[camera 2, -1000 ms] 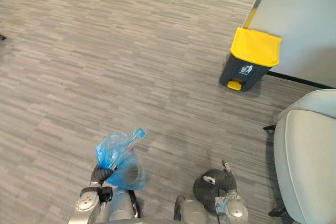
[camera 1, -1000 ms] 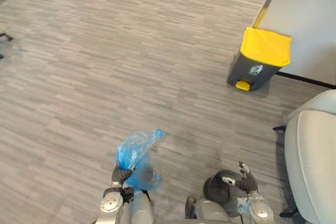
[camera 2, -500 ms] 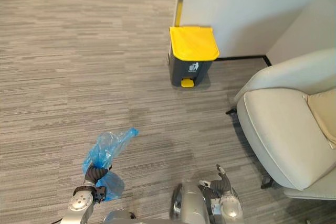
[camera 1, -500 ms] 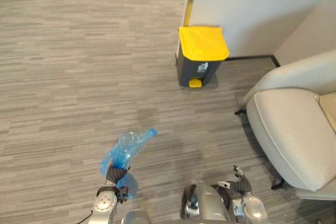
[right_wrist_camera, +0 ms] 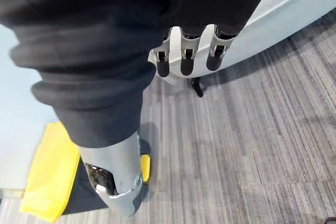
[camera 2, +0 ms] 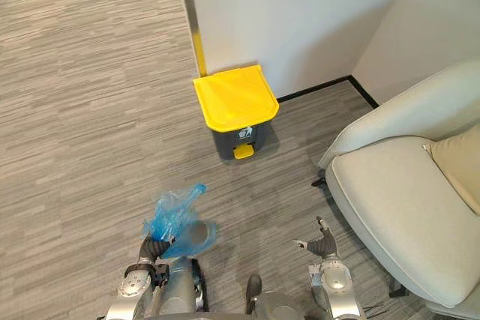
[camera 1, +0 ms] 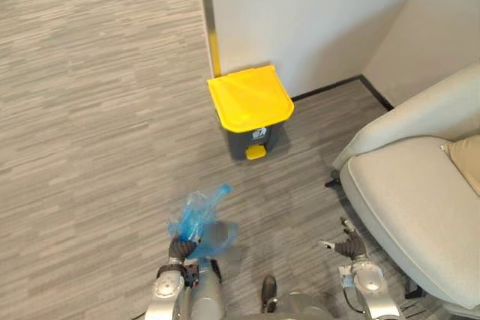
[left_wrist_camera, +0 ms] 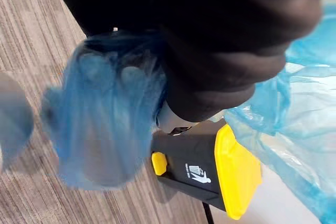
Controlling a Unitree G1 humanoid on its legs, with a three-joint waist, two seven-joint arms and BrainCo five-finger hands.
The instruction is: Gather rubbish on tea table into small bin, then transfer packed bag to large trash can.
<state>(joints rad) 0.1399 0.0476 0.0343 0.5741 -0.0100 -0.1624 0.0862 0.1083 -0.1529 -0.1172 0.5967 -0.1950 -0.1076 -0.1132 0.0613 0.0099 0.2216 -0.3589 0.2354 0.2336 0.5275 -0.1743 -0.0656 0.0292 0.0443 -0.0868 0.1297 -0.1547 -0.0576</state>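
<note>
Carrying leg: left hand clenched round the blue bag; right hand loose, empty; trash can close ahead, lid down; opening it likely comes next.

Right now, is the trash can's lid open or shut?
Shut: the yellow lid lies flat over the dark can, with no gap showing along its front edge.

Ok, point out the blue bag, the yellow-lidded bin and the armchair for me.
blue bag (camera 1: 196,213): left eye view, on its crumpled upper part.
yellow-lidded bin (camera 1: 250,99): left eye view, on the middle of the lid.
armchair (camera 2: 397,207): right eye view, on the seat cushion.
</note>
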